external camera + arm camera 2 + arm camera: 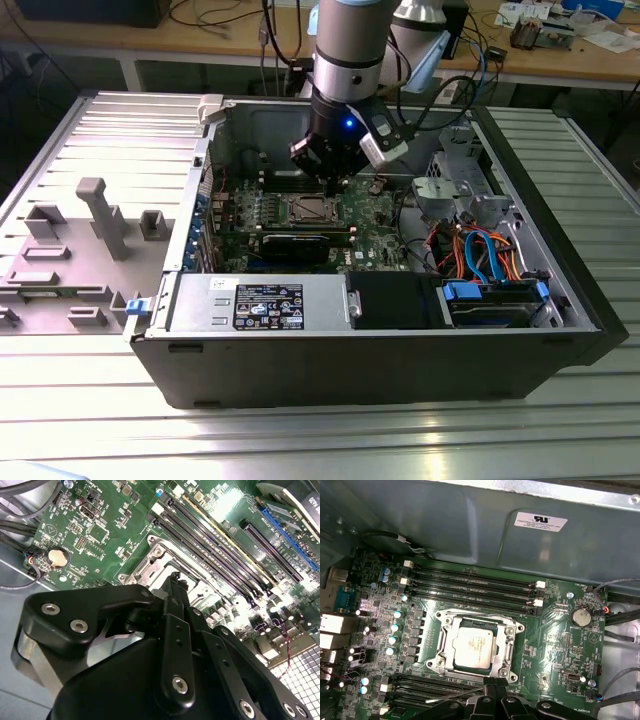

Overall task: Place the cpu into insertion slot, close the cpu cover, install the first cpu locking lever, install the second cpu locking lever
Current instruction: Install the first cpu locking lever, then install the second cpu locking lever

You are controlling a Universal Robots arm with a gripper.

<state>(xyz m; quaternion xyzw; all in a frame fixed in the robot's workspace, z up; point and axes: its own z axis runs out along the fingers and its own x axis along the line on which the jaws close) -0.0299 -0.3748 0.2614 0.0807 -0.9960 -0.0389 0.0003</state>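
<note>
- Exterior view: the arm descends from the top centre of the frame into an open computer case (180, 350) lying on a ribbed metal table (90, 420). The gripper (332, 182), black, hangs just above the green motherboard (375, 235), a little to the upper right of the insertion slot (307, 210). The gripper is clenched.
- Exterior view, surroundings: a grey plastic fixture tray (70, 260) with upright posts sits at the frame's left; a labelled grey power supply (262, 303) runs along the case's lower edge; orange and blue cables (478, 250) bundle at right.
- Second wrist view: matte black gripper links with silver screws occupy the lower half. The fingers (176, 587) come together to a narrow tip, apparently holding nothing, just over the silver metal rim of the slot (150, 567). Long black memory slots (215, 545) run diagonally at upper right.
- First wrist view: the cpu (474, 648), square with a dull silver-grey top, lies seated in the slot at frame centre. The cpu cover (511, 632), a thin bright metal frame, lies flat around it. The gripper tip (492, 682) stands at lower centre, just beside the socket's near edge. A round coin cell (580, 616) sits at right.
</note>
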